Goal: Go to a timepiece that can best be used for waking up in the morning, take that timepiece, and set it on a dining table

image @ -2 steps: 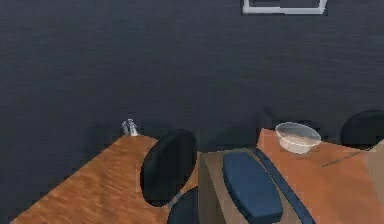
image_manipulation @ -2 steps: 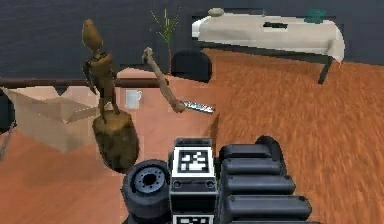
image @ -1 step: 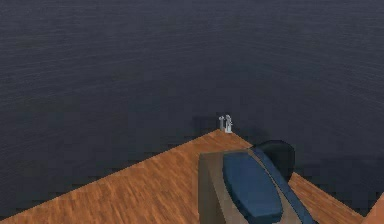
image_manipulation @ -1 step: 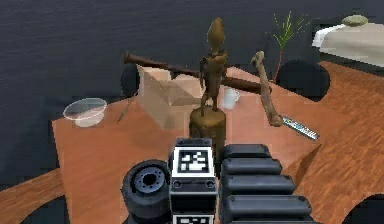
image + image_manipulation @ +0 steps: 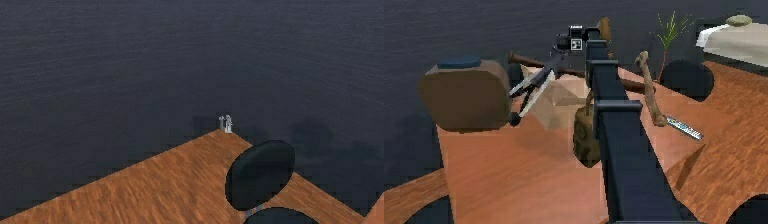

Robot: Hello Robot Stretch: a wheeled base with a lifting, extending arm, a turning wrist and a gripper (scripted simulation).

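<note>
Worktop (image 5: 150, 180) corner and chair (image 5: 260, 172) ahead; arm side view shows my end effector (image 5: 517, 107), grip and load impossible to tell.

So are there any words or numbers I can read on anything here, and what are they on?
No words or numbers can be read here.
White squares at the arm's far end: black marks, not letters.
Flat grey thing on the wooden table: too small to read.
Small pale thing at the table corner in the forward view: too small to read.
</note>
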